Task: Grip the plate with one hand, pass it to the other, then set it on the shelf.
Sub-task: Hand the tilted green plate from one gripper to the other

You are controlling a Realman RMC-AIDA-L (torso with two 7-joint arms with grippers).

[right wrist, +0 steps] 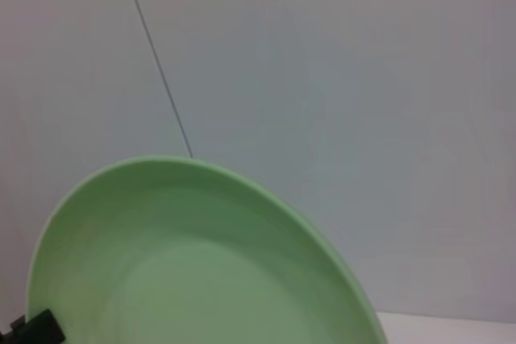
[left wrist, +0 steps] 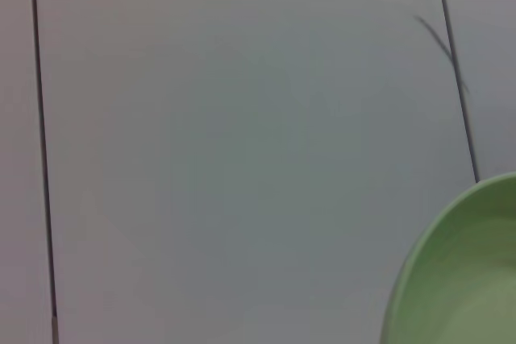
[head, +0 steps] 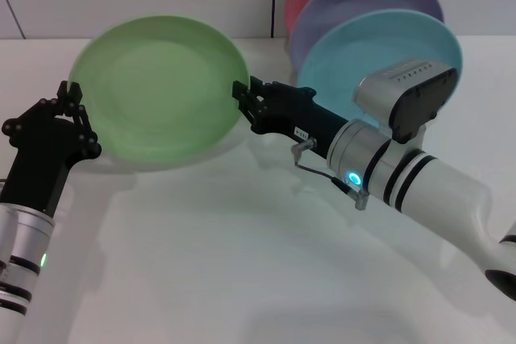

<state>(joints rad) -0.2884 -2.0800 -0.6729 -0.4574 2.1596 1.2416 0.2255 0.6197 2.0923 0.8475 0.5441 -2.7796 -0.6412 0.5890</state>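
Plate (head: 157,86) held up between both grippers, tilted above the white table (head: 242,263).
Right gripper (head: 244,102) pinches its right rim; left gripper (head: 74,110) sits at the left rim (grip unclear); turquoise plate (head: 363,50) stands behind.

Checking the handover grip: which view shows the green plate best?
The head view: the whole green plate shows, held between left gripper and right gripper. The wrist views catch only part of its rim.

plate (head: 157,90) light green | hands black | rack plates turquoise (head: 363,50), lavender (head: 355,2)
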